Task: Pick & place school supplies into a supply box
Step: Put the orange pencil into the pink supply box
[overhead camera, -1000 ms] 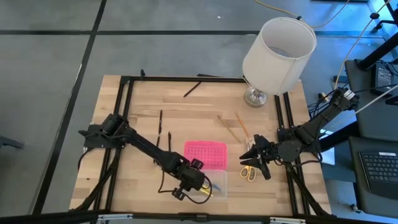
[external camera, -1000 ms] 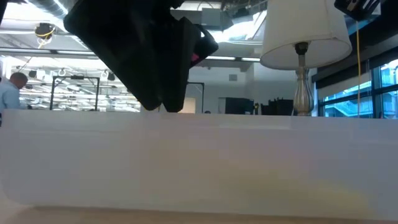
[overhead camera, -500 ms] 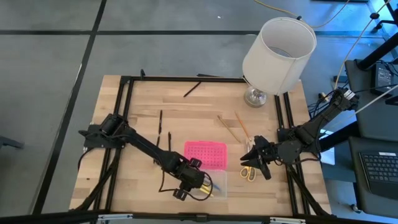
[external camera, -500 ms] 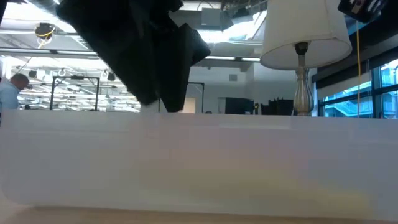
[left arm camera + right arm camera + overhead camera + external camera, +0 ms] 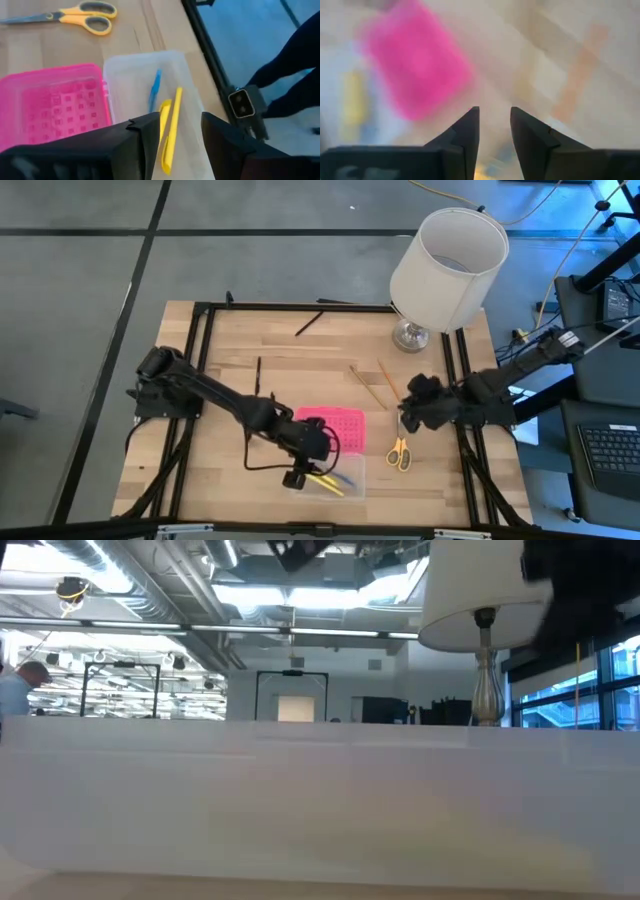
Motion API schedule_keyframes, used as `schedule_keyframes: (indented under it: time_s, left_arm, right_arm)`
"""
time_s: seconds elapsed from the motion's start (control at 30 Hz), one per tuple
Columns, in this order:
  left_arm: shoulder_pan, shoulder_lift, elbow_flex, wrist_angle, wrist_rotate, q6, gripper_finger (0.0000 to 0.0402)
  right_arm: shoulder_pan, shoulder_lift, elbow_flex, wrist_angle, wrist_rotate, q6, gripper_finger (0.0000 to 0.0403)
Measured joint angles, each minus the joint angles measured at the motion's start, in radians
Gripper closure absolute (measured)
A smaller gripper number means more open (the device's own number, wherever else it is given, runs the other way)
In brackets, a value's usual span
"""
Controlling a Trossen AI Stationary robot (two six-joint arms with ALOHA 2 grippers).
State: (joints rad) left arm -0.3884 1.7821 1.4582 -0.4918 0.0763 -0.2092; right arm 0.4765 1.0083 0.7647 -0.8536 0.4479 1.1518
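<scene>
The supply box lies open near the table's near edge, its pink dotted lid (image 5: 337,423) on the far side of its clear base (image 5: 345,465). Two yellow pens (image 5: 170,127) and a blue pen (image 5: 155,91) lie in the base. My left gripper (image 5: 302,476) (image 5: 172,137) hovers open above the base and holds nothing. The yellow-handled scissors (image 5: 399,452) lie flat on the wood right of the box. My right gripper (image 5: 407,418) (image 5: 495,131) is open, raised just beyond the scissors. Two wood-brown pencils (image 5: 384,383) and black pens (image 5: 258,376) (image 5: 308,323) lie farther back.
A lamp with a white shade (image 5: 447,260) stands at the far right corner, and its foot (image 5: 410,335) sits close to the pencils. A black frame rail (image 5: 300,307) borders the tabletop. In the low view a pale blurred wall (image 5: 320,810) fills the foreground. A person (image 5: 14,685) stands far back.
My left gripper has risen out of the low view and stays over the clear base, where the yellow pens lie. My right gripper has come down and drawn back toward the far edge. The scissors stay on the table.
</scene>
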Motion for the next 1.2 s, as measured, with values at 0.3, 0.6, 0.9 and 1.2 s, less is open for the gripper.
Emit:
schedule_keyframes:
  time_s: [0.3,0.6,0.9,1.2]
  left_arm:
    - [0.055,-0.030,0.000,0.196,0.066,-0.091,0.0265]
    - [0.125,-0.066,-0.018,0.248,0.142,-0.110,0.0265]
    - [0.181,-0.304,-0.353,0.612,0.195,-0.169,0.0265]
    - [0.188,-0.498,-0.609,0.872,0.101,-0.173,0.0265]
  right_arm:
    - [-0.080,0.036,0.000,-0.226,-0.045,0.069,0.0288]
    - [-0.165,0.138,0.000,-0.178,-0.184,-0.016,0.0288]
    - [-0.175,0.212,0.000,-0.174,-0.162,-0.043,0.0288]
    - [-0.197,0.214,0.000,-0.110,-0.162,-0.006,0.0288]
